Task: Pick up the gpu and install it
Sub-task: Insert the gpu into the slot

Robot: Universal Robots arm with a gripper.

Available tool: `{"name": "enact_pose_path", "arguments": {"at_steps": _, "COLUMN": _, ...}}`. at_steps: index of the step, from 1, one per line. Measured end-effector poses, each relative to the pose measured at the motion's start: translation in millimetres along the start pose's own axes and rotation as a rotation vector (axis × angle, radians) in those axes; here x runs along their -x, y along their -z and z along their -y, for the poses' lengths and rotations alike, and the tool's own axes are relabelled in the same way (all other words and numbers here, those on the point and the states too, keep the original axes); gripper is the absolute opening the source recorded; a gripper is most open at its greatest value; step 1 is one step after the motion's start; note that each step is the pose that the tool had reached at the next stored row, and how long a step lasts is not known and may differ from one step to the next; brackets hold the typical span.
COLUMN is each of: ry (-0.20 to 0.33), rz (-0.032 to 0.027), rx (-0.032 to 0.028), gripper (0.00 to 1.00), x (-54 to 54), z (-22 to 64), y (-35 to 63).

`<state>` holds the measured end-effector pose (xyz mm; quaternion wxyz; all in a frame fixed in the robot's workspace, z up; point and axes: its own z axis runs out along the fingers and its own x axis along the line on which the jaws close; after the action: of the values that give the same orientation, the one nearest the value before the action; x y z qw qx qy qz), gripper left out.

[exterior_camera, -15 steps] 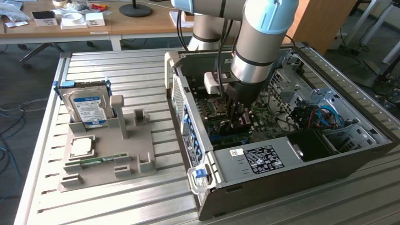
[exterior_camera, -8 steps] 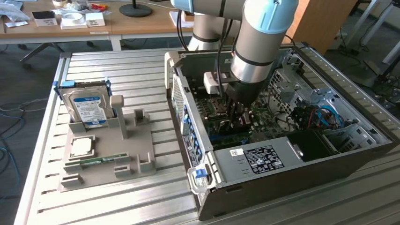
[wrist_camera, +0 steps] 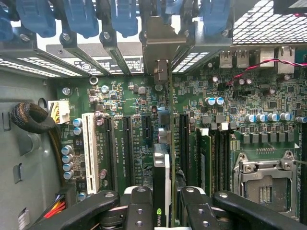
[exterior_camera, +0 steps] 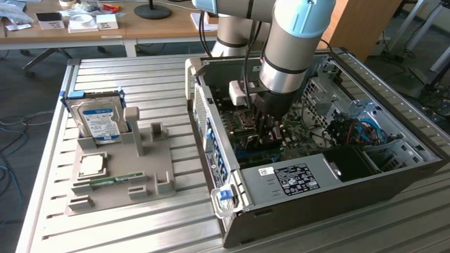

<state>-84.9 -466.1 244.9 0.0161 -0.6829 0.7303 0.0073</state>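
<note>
In the wrist view the gpu [wrist_camera: 162,172] stands edge-on over the motherboard [wrist_camera: 129,96], in line with the black expansion slots. Its silver end bracket [wrist_camera: 160,40] reaches the rear slot openings of the case. My gripper [wrist_camera: 163,208] is shut on the gpu, one black finger [wrist_camera: 138,208] on each side of the card. Whether the card sits fully in its slot I cannot tell. In the exterior view the gripper [exterior_camera: 271,132] reaches straight down into the open computer case [exterior_camera: 316,200], close above the board.
A grey holder tray [exterior_camera: 151,174] at the exterior view's left carries a blue-labelled hard drive [exterior_camera: 98,118], a CPU [exterior_camera: 91,164] and a RAM stick [exterior_camera: 113,181]. Inside the case are a power supply [exterior_camera: 295,176], blue slot clips [wrist_camera: 81,19], a white slot [wrist_camera: 88,148] and the CPU socket [wrist_camera: 266,177].
</note>
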Motion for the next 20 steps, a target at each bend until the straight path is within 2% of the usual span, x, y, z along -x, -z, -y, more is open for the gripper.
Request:
{"name": "enact_pose_path", "arguments": {"at_steps": 16, "ry": 0.011, "rz": 0.0005, "rx": 0.0004, "gripper": 0.27, "x": 0.0, "z": -0.4, "y": -1.3}}
{"name": "enact_pose_path", "arguments": {"at_steps": 20, "ry": 0.012, "rz": 0.0101, "rx": 0.0010, "gripper": 0.27, "x": -0.1, "z": -0.4, "y": -1.3}}
